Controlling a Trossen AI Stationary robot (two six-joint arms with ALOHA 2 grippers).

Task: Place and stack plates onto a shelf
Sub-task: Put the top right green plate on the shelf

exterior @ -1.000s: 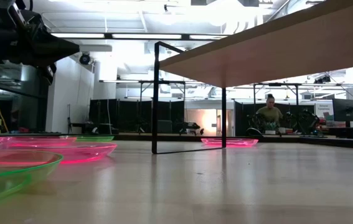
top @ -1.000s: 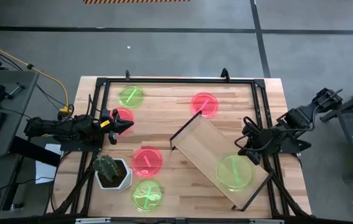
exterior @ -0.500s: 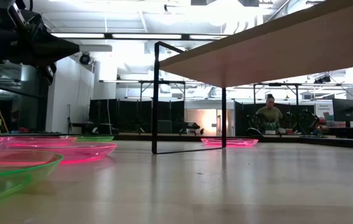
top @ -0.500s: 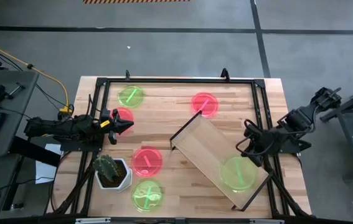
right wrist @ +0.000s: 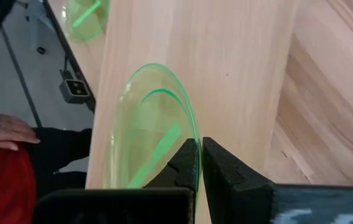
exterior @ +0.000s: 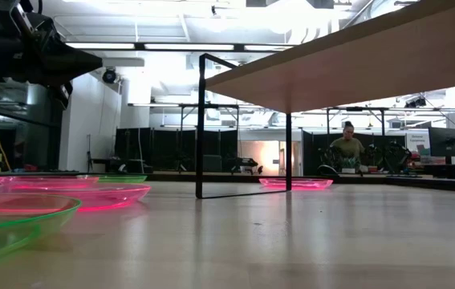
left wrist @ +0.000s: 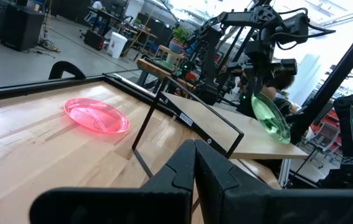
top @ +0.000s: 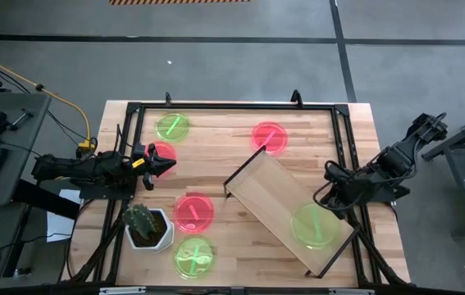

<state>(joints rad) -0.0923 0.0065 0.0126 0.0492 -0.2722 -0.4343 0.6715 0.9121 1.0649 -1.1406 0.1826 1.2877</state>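
Right gripper [top: 329, 197] clamped on the rim of 1 green plate [top: 313, 226], held tilted over the shelf [top: 275, 197] at its near-right end. To do this well, level the plate and lower it flat onto the board, clear of the end panel, before the fingers part. Left gripper [top: 165, 168] waits at the table's left side, fingers together, over a pink plate [top: 160, 151].

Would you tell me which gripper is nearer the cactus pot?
The left gripper: it hovers just beyond the cactus pot, at the table's left edge. The right gripper holds a green plate over the shelf, far across.
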